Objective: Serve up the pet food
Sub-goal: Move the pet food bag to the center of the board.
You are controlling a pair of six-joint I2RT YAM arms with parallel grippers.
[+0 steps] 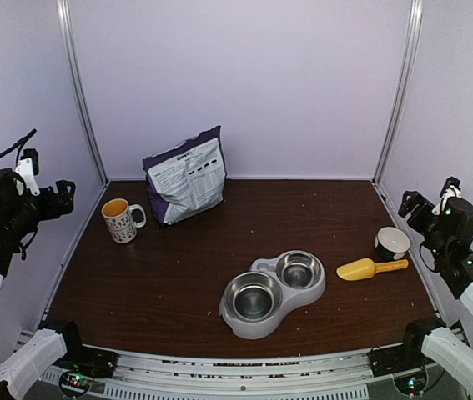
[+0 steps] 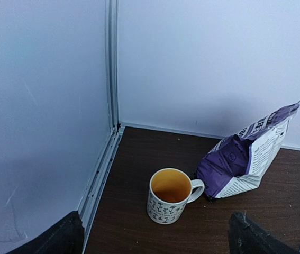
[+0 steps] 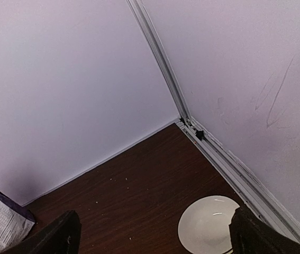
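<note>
We're looking into a robot test booth, lab territory rather than anyone's home. Plain pale wall panels (image 1: 244,75) close off three sides, joined by aluminium corner rails (image 1: 82,92). A dark wood-grain counter (image 1: 178,275) fills it, with the left arm (image 1: 7,208) and right arm (image 1: 457,237) mounted along its near edge.

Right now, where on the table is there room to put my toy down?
The table is bare front left, between the mug and the double bowl; back right, between the bag and the small cup. Crowded: the right edge, where the yellow scoop lies between cup and double bowl.
</note>
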